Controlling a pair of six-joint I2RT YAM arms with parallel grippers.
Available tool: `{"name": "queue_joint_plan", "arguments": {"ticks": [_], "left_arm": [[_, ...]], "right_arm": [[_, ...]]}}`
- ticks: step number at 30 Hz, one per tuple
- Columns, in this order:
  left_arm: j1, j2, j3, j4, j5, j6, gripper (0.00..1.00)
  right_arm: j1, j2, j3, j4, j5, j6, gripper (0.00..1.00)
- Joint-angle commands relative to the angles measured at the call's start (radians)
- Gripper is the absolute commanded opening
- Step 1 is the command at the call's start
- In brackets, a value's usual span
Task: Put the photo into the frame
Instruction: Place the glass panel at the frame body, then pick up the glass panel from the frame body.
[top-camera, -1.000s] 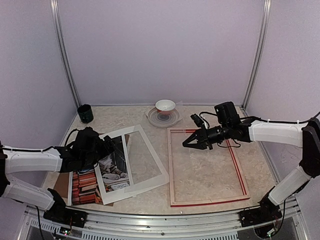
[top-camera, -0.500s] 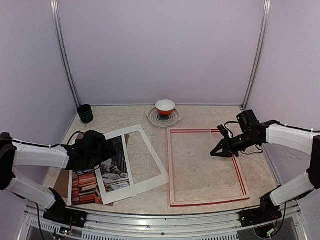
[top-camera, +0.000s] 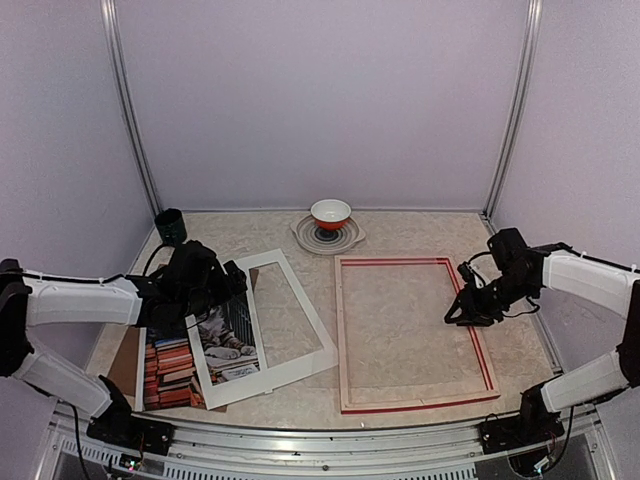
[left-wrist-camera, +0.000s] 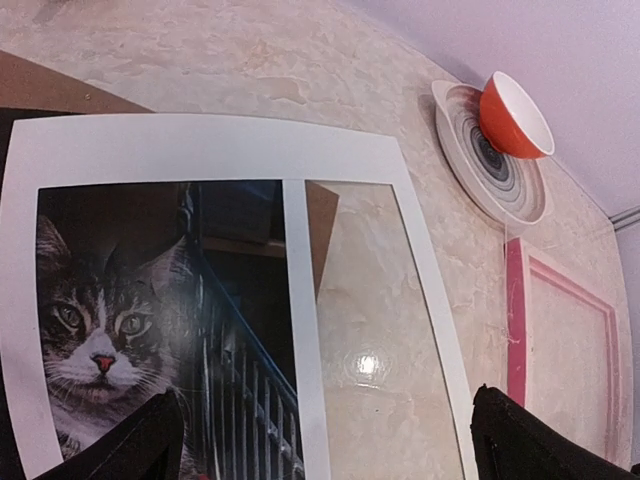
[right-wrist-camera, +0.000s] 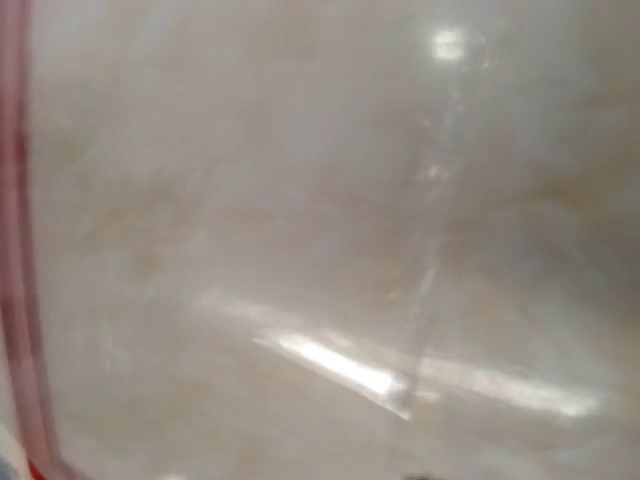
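Observation:
The photo (top-camera: 225, 335) of a grey tabby cat and reddish books lies flat at the left, partly under a white mat (top-camera: 300, 300). In the left wrist view the cat's face (left-wrist-camera: 95, 330) shows through the mat's (left-wrist-camera: 200, 150) cut-out. My left gripper (top-camera: 236, 279) hovers over the mat's top left corner, open wide with nothing between its fingers (left-wrist-camera: 150, 440). The frame (top-camera: 341, 330) lies flat at the right, red on its right edge and pale wood on its left. My right gripper (top-camera: 462, 312) hangs low over that red right edge. The right wrist view is blurred and shows only the clear pane and a red strip (right-wrist-camera: 15, 250).
A red and white bowl (top-camera: 331, 213) sits on a striped plate (top-camera: 327, 236) at the back, between mat and frame. A black cup (top-camera: 170, 227) stands in the back left corner. A brown backing board (top-camera: 122, 365) pokes out from under the photo. Walls close in on three sides.
My right arm has pulled back to the right, from over the frame's upper middle to its right edge. My left gripper has shifted slightly farther back over the mat.

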Motion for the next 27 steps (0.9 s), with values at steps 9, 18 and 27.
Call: {"name": "queue_joint_plan", "arguments": {"ticks": [9, 18, 27], "left_arm": [[-0.004, 0.173, 0.095, -0.058, -0.022, 0.033, 0.99], [0.067, 0.181, 0.044, -0.1, -0.021, 0.013, 0.99], [0.13, 0.22, 0.035, -0.112, 0.008, 0.014, 0.99]], "right_arm": [[-0.061, -0.041, 0.092, -0.041, 0.163, -0.034, 0.98], [-0.113, -0.039, 0.12, 0.05, 0.263, 0.079, 0.99], [-0.131, 0.103, 0.093, 0.196, 0.231, 0.175, 0.99]]}}
